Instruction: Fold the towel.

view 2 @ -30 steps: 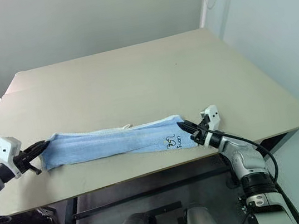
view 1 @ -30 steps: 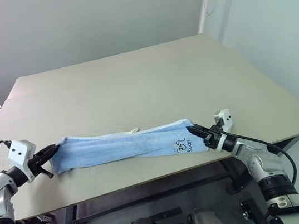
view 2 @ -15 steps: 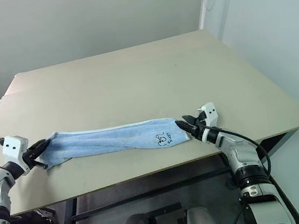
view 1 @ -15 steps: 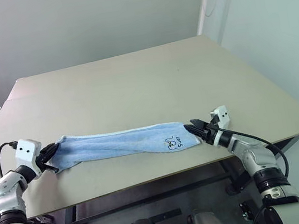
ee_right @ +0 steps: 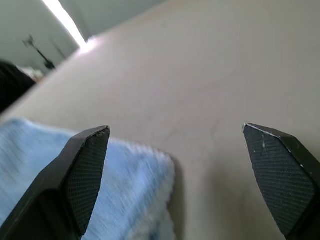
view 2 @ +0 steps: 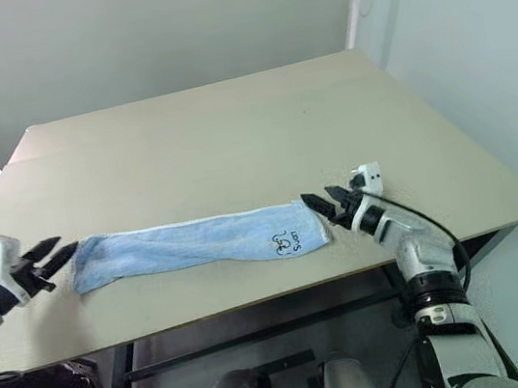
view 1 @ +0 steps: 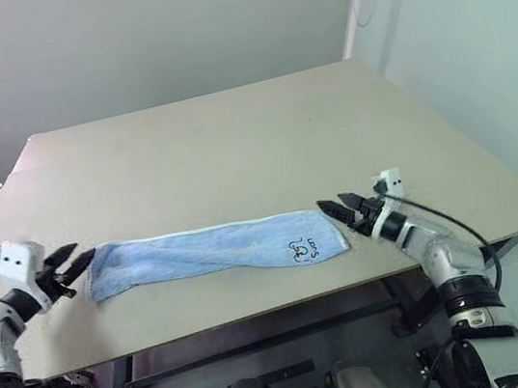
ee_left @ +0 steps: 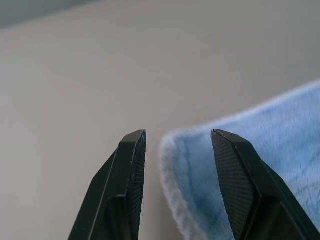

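Towel (view 1: 214, 251) lying as a long narrow band on the table (view 1: 233, 149), its long axis spanning from the open left gripper (view 1: 70, 266) to the wide-open right gripper (view 1: 339, 208), each just off its own end, neither nearer.

A folded towel (view 1: 214, 250) stretches in a long strip near the front edge of the counter (view 1: 231, 139) — the sole obstacle on its surface. Behind it the counter lies bare to the far edge. The left claw (view 1: 68, 264) and right claw (view 1: 342, 207), fingers parted, flank the strip's two ends — neither touching it.
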Tool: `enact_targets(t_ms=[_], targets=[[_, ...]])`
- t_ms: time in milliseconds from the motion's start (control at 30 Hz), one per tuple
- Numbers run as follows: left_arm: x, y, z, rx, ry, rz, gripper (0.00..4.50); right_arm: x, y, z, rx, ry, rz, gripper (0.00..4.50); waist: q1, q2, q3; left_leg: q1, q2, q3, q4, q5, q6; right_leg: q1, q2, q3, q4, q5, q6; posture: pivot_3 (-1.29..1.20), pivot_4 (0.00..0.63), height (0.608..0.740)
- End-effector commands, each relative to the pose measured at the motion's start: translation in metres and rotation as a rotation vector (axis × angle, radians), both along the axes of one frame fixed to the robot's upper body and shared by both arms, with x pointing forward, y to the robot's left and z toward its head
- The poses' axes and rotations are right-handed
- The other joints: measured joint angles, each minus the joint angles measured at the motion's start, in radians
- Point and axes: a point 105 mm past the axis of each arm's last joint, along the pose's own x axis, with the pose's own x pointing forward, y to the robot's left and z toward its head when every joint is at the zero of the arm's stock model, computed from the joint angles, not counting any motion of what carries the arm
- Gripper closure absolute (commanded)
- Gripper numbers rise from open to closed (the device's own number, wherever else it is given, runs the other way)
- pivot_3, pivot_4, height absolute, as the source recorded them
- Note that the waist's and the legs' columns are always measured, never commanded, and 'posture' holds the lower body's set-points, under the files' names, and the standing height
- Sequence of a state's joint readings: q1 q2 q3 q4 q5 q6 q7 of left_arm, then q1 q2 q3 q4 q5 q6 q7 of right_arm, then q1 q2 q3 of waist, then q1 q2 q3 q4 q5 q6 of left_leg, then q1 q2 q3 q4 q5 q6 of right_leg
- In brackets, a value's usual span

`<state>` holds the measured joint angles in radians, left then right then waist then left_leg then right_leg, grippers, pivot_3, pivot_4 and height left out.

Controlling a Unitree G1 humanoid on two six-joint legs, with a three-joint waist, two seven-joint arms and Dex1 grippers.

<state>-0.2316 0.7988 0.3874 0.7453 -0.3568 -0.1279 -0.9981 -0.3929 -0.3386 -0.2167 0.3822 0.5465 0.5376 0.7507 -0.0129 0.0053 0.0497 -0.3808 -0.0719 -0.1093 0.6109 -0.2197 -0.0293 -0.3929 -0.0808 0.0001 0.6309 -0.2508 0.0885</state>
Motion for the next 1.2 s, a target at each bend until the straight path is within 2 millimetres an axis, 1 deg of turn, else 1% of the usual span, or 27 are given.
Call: enact_targets(t_ms=[33, 100, 133, 167, 200, 233, 300, 333, 467, 600, 667, 800, 1000, 1100, 1167, 1200], targets=[[-0.007, -0.006, 0.018, -0.002, -0.042, -0.047, 2.32, -0.001, -0.005, 0.028, 0.067, 0.089, 0.058, 0.05, 0.000, 0.001, 0.000, -0.001, 0.000, 0.000, 0.000, 0.000, 0.000, 0.000, 0.000, 0.000, 0.000, 0.000, 0.000, 0.00, 0.000, 0.740], [-0.016, -0.016, 0.020, -0.011, -0.030, -0.103, 2.32, -0.013, -0.008, 0.017, -0.042, 0.246, 0.133, 0.05, 0.000, 0.000, 0.000, -0.005, 0.000, 0.000, 0.000, 0.000, 0.001, -0.003, 0.000, 0.000, 0.000, 0.000, -0.001, 0.00, 0.000, 0.740], [-0.021, -0.023, 0.022, -0.020, -0.023, -0.135, 2.32, -0.021, -0.012, 0.015, -0.107, 0.291, 0.178, 0.05, 0.001, 0.001, 0.000, -0.008, 0.000, 0.000, 0.000, 0.001, 0.002, -0.005, 0.000, 0.000, 0.000, 0.000, -0.001, 0.00, 0.000, 0.740], [-0.025, -0.030, 0.023, -0.029, -0.014, -0.161, 2.32, -0.027, -0.015, 0.017, -0.121, 0.312, 0.210, 0.05, 0.002, 0.001, 0.000, -0.011, 0.000, 0.000, 0.001, 0.001, 0.003, -0.009, -0.001, 0.000, 0.000, 0.000, -0.001, 0.00, 0.000, 0.740], [-0.029, -0.036, 0.023, -0.035, -0.004, -0.188, 2.32, -0.029, -0.020, 0.026, -0.040, 0.310, 0.219, 0.05, 0.002, 0.000, 0.000, -0.012, 0.000, 0.000, 0.000, 0.001, 0.003, -0.012, -0.001, 0.000, 0.000, 0.000, -0.001, 0.00, 0.000, 0.740], [-0.033, -0.042, 0.023, -0.037, 0.007, -0.208, 2.32, -0.031, -0.024, 0.030, -0.004, 0.319, 0.226, 0.05, 0.002, 0.000, 0.000, -0.013, 0.000, 0.000, 0.000, 0.001, 0.003, -0.012, -0.001, 0.000, -0.001, 0.000, -0.001, 0.00, 0.000, 0.740], [-0.039, -0.049, 0.017, 0.003, 0.050, -0.236, 2.32, -0.039, -0.032, 0.026, 0.077, 0.466, 0.218, 0.05, 0.002, 0.001, 0.000, -0.014, 0.000, 0.001, 0.000, 0.001, 0.003, -0.010, -0.001, 0.000, -0.001, 0.000, -0.001, 0.00, 0.000, 0.740], [-0.043, -0.052, 0.014, 0.011, 0.076, -0.255, 2.32, -0.043, -0.033, 0.025, 0.096, 0.497, 0.229, 0.05, 0.001, 0.001, 0.000, -0.014, 0.000, 0.001, 0.001, 0.001, 0.003, -0.010, -0.001, 0.000, 0.000, 0.000, -0.001, 0.00, 0.000, 0.740], [-0.060, -0.069, 0.008, 0.009, 0.166, -0.355, 2.32, -0.059, -0.028, 0.023, 0.159, 0.588, 0.289, 0.05, -0.004, 0.001, 0.001, -0.013, 0.001, 0.002, 0.001, 0.000, 0.001, -0.010, -0.001, 0.000, -0.001, 0.000, 0.000, 0.00, 0.000, 0.740], [-0.070, -0.083, 0.002, 0.032, 0.219, -0.415, 2.32, -0.066, -0.016, 0.013, 0.212, 0.654, 0.317, 0.05, -0.002, 0.001, 0.001, -0.013, 0.001, 0.002, 0.001, -0.001, 0.001, -0.010, -0.001, 0.000, -0.001, -0.001, 0.000, 0.00, 0.000, 0.740], [-0.069, -0.086, 0.000, 0.031, 0.221, -0.418, 2.32, -0.066, -0.010, 0.010, 0.229, 0.662, 0.328, 0.05, -0.001, 0.001, 0.001, -0.013, 0.001, 0.002, 0.001, -0.001, 0.001, -0.011, -0.001, 0.000, -0.001, -0.001, 0.000, 0.00, 0.000, 0.740], [-0.066, -0.094, -0.004, 0.033, 0.217, -0.439, 2.32, -0.062, 0.010, 0.007, 0.254, 0.654, 0.356, 0.05, -0.004, 0.001, 0.001, -0.012, 0.001, 0.002, 0.001, -0.001, 0.001, -0.010, -0.001, -0.001, -0.001, -0.002, 0.002, 0.00, 0.000, 0.740], [-0.064, -0.096, -0.004, 0.025, 0.207, -0.440, 2.32, -0.052, 0.030, 0.009, 0.284, 0.627, 0.364, 0.05, -0.007, 0.001, 0.001, -0.012, 0.002, 0.002, 0.000, -0.001, 0.001, -0.010, 0.000, -0.001, 0.000, 0.000, -0.001, 0.00, 0.000, 0.740], [-0.063, -0.096, -0.005, 0.028, 0.207, -0.439, 2.32, -0.046, 0.037, 0.006, 0.286, 0.631, 0.346, 0.05, -0.006, 0.001, 0.001, -0.012, 0.002, 0.002, 0.001, -0.001, 0.001, -0.012, 0.000, -0.001, 0.000, 0.000, -0.001, 0.00, 0.000, 0.740], [-0.062, -0.096, -0.007, 0.034, 0.211, -0.438, 2.32, -0.040, 0.038, 0.000, 0.253, 0.625, 0.304, 0.05, -0.007, 0.001, 0.001, -0.012, 0.002, 0.002, 0.001, -0.001, 0.001, -0.012, 0.000, -0.001, 0.000, 0.000, -0.001, 0.00, 0.000, 0.740], [-0.062, -0.097, -0.008, 0.034, 0.210, -0.437, 2.32, -0.038, 0.036, -0.005, 0.239, 0.625, 0.285, 0.21, -0.007, 0.000, 0.000, -0.011, 0.002, 0.002, 0.001, -0.001, 0.001, -0.012, 0.000, -0.001, 0.000, 0.000, -0.001, 0.00, 0.000, 0.740]])
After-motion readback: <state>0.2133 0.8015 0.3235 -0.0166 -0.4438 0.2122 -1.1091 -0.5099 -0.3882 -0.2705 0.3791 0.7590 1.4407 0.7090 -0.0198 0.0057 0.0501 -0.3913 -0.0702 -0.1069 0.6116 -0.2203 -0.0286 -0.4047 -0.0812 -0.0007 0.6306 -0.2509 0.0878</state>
